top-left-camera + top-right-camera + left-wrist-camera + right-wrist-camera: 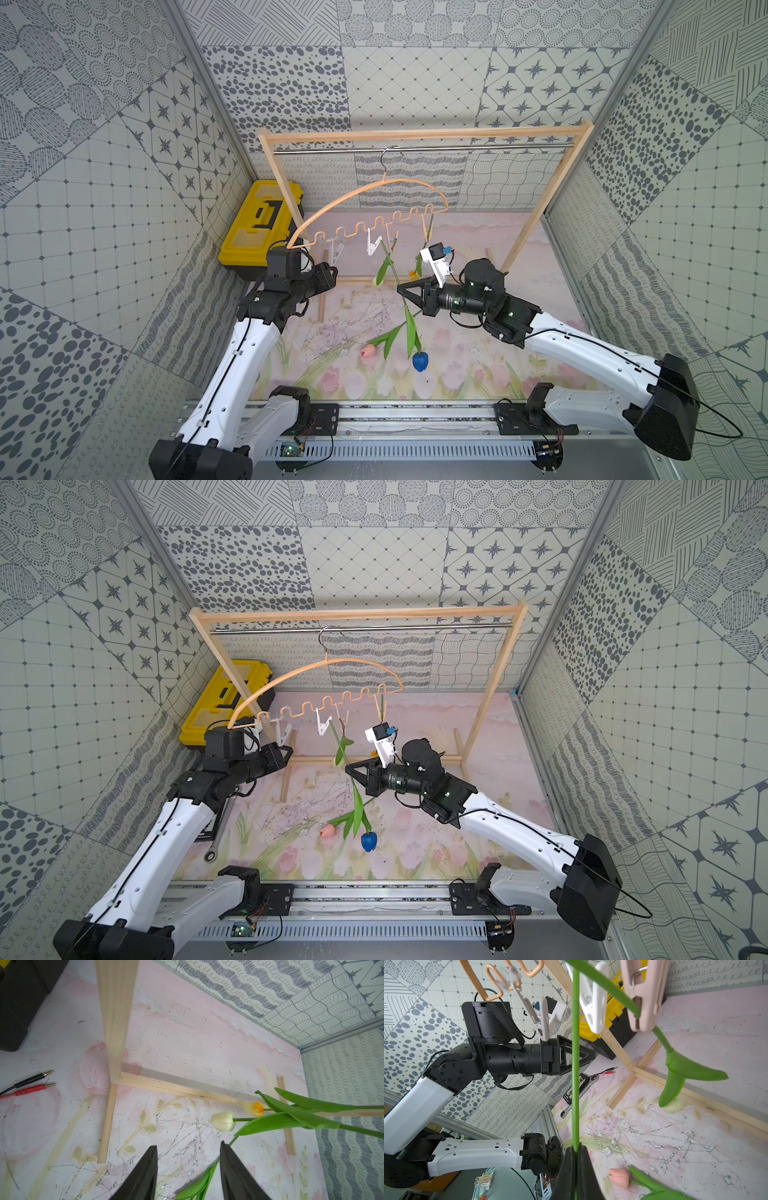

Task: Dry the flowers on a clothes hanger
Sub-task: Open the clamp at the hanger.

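Observation:
The clothes hanger (365, 191) hangs tilted by its hook from the steel rod, small clips along its wavy rail. My right gripper (401, 286) (576, 1147) is shut on the green stem of the blue flower (420, 360), head down, its stem top beside a white clip (372, 246); whether that clip holds it I cannot tell. The cream flower (223, 1121) and yellow flower (254, 1109) hang head down; a pink clip (643, 995) pinches one stem. The pink flower (368, 351) lies on the mat. My left gripper (188, 1144) (328, 270) is open and holds nothing, under the hanger's low end.
The wooden frame (415, 134) with its floor rails stands across the back. A yellow toolbox (259, 224) sits at the back left. A wrench (214, 850), a small meter (571, 1091) and red and black test leads (31, 1084) lie on the mat's left side.

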You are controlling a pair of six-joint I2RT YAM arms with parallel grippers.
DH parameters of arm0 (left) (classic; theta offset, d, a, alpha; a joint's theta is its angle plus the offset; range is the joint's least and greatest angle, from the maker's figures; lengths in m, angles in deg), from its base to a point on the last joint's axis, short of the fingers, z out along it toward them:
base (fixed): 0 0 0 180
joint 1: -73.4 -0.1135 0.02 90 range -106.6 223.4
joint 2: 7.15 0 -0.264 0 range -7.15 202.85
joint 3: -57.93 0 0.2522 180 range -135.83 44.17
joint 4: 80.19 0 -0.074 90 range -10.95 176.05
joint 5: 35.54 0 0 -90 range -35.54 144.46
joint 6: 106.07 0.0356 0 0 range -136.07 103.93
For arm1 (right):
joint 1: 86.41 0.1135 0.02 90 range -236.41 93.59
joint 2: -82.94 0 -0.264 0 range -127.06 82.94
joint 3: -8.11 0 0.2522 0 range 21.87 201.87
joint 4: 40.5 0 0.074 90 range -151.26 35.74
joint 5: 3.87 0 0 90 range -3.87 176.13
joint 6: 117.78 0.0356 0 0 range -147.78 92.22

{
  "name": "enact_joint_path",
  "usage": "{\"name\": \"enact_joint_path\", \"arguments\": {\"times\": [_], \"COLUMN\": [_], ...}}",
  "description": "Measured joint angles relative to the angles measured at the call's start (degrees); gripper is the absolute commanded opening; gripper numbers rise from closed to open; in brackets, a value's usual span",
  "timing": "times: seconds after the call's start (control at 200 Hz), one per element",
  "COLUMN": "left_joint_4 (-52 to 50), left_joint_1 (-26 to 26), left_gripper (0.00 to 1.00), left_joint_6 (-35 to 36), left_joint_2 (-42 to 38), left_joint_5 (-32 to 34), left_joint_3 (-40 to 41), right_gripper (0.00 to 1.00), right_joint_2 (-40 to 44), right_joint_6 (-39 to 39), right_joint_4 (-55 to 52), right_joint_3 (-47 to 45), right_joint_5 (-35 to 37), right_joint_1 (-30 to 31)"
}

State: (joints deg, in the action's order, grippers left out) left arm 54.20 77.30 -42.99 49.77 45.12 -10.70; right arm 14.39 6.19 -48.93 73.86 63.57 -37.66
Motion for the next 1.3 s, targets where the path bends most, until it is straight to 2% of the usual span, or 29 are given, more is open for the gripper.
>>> {"name": "enact_joint_path", "arguments": {"times": [0.125,0.32,0.56,0.695,0.821,1.056,1.156,1.301], "left_joint_4": [-0.2,-3.3,-5.3,-3.4,2.1,17.6,24.3,34.4], "left_joint_1": [-0.1,-0.2,-0.3,-1.0,-1.6,-1.9,-2.0,-2.1], "left_gripper": [0.52,0.57,0.63,0.61,0.6,0.67,0.72,0.71], "left_joint_6": [-1.6,-5.2,-5.9,-4.9,-4.0,-4.7,-6.6,-10.9], "left_joint_2": [-3.1,-7.5,-7.1,-4.7,-3.0,0.0,3.1,7.8], "left_joint_5": [1.3,6.7,11.9,10.9,4.4,-14.4,-22.3,-32.2], "left_joint_3": [4.5,9.1,6.6,4.6,4.1,5.6,5.1,3.8], "right_gripper": [0.0,0.0,0.0,0.0,0.0,0.0,0.0,0.0], "right_joint_2": [-0.8,-1.6,-1.7,-1.7,-1.7,-1.7,-1.7,-1.7], "right_joint_6": [0.2,1.0,1.8,1.9,1.9,2.6,3.0,3.3], "right_joint_4": [1.1,1.8,1.9,1.9,1.9,3.2,4.3,5.3], "right_joint_3": [0.0,0.0,0.0,0.0,0.0,0.0,0.0,0.0], "right_joint_5": [0.2,0.4,0.1,-0.2,-0.6,-3.2,-4.1,-4.5], "right_joint_1": [-1.9,-5.1,-9.3,-10.1,-10.3,-10.3,-10.3,-10.3]}}
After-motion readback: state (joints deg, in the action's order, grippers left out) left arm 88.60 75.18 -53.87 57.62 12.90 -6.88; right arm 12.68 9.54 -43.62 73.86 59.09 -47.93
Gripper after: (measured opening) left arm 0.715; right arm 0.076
